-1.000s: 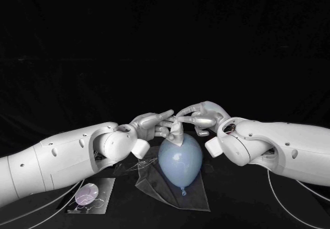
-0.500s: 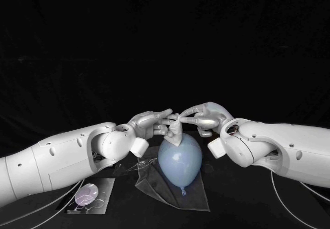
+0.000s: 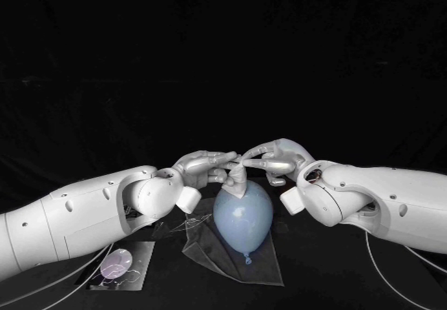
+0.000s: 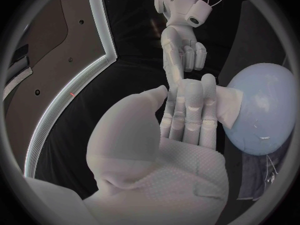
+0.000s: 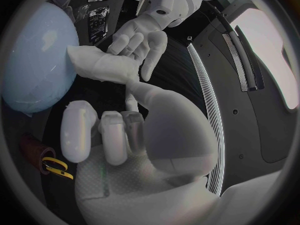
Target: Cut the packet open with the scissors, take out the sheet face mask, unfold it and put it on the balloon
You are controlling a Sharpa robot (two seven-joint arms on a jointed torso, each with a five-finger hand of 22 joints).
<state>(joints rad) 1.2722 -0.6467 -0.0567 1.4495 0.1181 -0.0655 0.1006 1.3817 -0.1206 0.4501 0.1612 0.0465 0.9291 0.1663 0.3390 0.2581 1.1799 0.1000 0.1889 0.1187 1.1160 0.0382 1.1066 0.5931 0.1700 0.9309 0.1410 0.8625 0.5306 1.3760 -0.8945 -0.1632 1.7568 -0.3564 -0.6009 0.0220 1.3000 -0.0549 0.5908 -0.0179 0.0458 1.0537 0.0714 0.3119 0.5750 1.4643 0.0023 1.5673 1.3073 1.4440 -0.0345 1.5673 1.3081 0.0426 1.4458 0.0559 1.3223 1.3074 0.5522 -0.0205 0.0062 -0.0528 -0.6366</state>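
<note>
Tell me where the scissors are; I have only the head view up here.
Observer: The right wrist view shows the scissors, yellow-handled, standing in a brown cup, apart from the balloon.
Operator: Check the left hand against the balloon.
Observer: In the left wrist view the left hand has its fingers straight beside the face mask, clear of the balloon.
Operator: Now the right hand.
Observer: The right wrist view shows the right hand pinching the tip of the face mask between thumb and finger while others curl in.
</note>
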